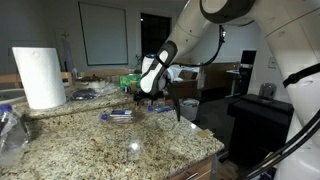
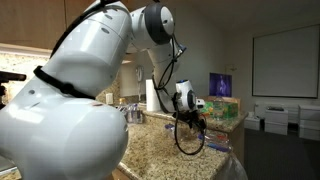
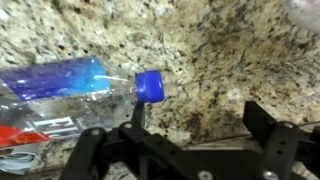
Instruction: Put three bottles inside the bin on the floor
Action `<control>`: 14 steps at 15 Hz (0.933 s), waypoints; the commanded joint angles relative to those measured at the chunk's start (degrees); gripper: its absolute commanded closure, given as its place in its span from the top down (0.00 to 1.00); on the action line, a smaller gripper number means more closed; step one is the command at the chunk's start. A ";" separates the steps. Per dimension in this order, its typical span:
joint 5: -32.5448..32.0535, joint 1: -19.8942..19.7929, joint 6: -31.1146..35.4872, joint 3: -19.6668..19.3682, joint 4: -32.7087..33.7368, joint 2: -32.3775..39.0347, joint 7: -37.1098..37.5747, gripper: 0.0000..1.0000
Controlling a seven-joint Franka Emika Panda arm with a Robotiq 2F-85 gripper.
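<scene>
A clear plastic bottle [image 3: 60,85] with a blue label, a blue cap [image 3: 150,86] and red marks lies on its side on the granite counter at the left of the wrist view. It also shows in an exterior view [image 1: 118,115]. My gripper [image 3: 198,125] is open and empty, low over bare counter. Its left finger is just below the cap and the bottle lies outside the jaws. The gripper shows in both exterior views [image 1: 150,95] [image 2: 190,120]. I can make out a small white bin just beyond the counter's right edge in an exterior view.
A big white paper-towel roll [image 1: 40,77] stands at the counter's back left. Clear plastic items lie near the counter's front [image 1: 133,150] and left edge [image 1: 8,135]. A dark box-like unit [image 1: 260,130] stands beyond the counter's right end. Clutter sits behind the gripper [image 1: 130,83].
</scene>
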 commanded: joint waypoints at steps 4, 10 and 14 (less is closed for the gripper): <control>3.55 -11.64 1.26 12.90 4.91 3.52 -26.16 1.00; 3.96 -27.05 -10.75 27.77 6.20 3.10 -46.58 1.00; 6.57 -27.33 -14.17 26.85 6.67 2.93 -59.40 1.00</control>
